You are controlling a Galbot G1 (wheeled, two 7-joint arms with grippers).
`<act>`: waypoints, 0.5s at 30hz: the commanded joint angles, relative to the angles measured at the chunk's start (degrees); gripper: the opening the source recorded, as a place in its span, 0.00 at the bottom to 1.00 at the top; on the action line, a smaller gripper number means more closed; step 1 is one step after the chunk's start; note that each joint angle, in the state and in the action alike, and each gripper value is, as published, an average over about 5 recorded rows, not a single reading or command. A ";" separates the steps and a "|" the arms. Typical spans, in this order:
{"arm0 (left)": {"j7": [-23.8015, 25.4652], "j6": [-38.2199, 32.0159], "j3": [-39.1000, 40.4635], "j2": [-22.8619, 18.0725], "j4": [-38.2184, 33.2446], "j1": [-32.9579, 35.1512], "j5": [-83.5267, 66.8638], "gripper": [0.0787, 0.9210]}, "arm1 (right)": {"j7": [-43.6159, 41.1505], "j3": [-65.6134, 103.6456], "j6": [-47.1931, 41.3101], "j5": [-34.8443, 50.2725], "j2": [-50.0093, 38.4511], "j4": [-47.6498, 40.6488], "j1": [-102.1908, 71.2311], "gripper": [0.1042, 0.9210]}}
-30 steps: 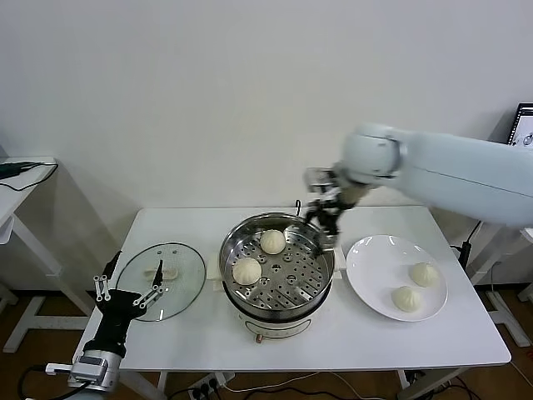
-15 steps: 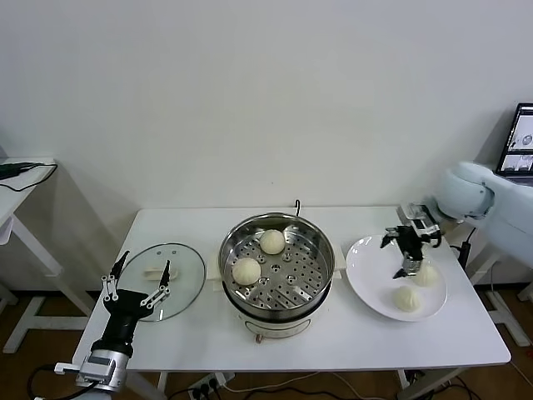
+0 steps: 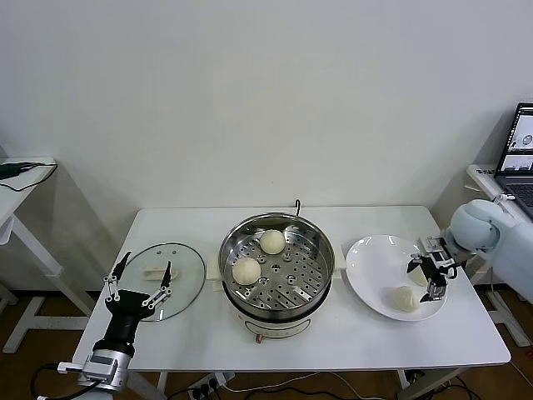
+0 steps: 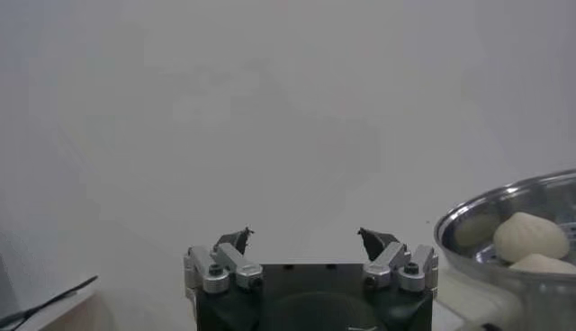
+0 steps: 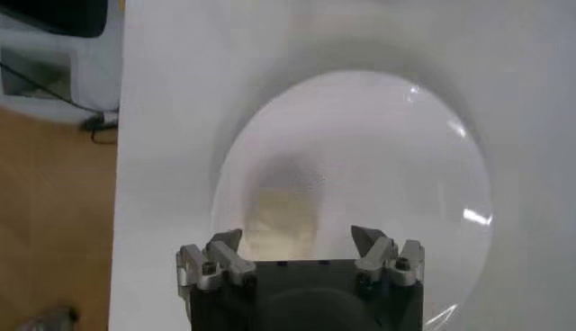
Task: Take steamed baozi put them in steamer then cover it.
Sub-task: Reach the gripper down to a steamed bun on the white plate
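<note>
The steamer [image 3: 310, 283] stands at the table's middle with two baozi on its perforated tray, one at the back [image 3: 271, 242] and one at the left [image 3: 246, 271]. A third baozi [image 3: 405, 298] lies on the white plate [image 3: 375, 258]. My right gripper [image 3: 429, 277] is open just above the plate's right side and mostly hides the fourth baozi. In the right wrist view the third baozi [image 5: 283, 211] shows blurred between the open jaws of the right gripper [image 5: 297, 241]. The glass cover [image 3: 171, 271] lies flat at the left. My left gripper [image 3: 137, 283] is open at its near edge.
The left wrist view shows the open left gripper [image 4: 304, 238] and the steamer's rim [image 4: 504, 200] with a baozi [image 4: 531, 236] inside. A laptop [image 3: 520, 158] sits on a side table at the far right. A black cord [image 3: 296, 205] rises behind the steamer.
My right arm has swung from the steamer's back right rim to the plate and lowered over its right-hand baozi, still open. The left gripper has barely shifted.
</note>
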 commanded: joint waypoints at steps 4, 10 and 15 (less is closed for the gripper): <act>-0.08 0.08 0.14 -0.03 -0.15 0.06 0.14 0.88 | 1.46 6.52 1.79 -4.88 1.96 -3.14 -8.13 0.88; 0.01 0.06 0.21 0.15 -0.02 0.07 0.15 0.88 | 2.67 7.68 1.95 -6.07 3.23 -4.17 -9.41 0.88; 0.12 0.03 0.15 0.20 0.07 0.03 0.15 0.88 | 2.87 8.20 1.87 -6.23 4.00 -4.59 -9.98 0.88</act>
